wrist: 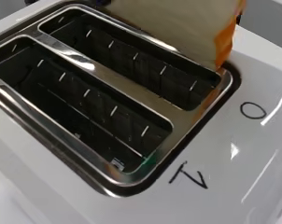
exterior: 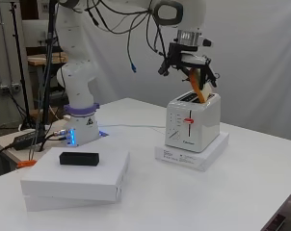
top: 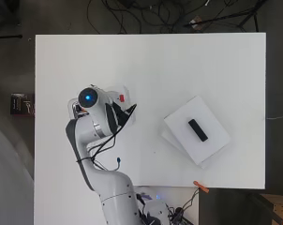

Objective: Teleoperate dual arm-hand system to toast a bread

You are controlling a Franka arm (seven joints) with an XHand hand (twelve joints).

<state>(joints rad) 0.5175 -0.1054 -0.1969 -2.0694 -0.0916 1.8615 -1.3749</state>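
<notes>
White table below; my hand (exterior: 191, 67) pinches bread (exterior: 199, 85) tilted over the toaster (exterior: 192, 122) slot (wrist: 131, 60) — it could snag the rim.

1. The toaster (exterior: 192, 122) below my robot hand (exterior: 189, 65) has a white shell that looks like smooth, glossy plastic; it catches soft highlights in the wrist view.
2. Its slot frame (wrist: 131, 88) is polished metal, bright and mirror-like along the rims, with dark matt walls and thin wire guides inside.
3. The bread slice (wrist: 178, 28) I hold has a pale, matt, finely porous face and an orange-brown crust edge.
4. The counter (top: 155, 61) is plain white, smooth and matt.
5. The flat white box (exterior: 78, 180) looks like smooth cardboard or plastic; I cannot tell which.
6. The small black block (exterior: 79, 159) on it is matt.
</notes>
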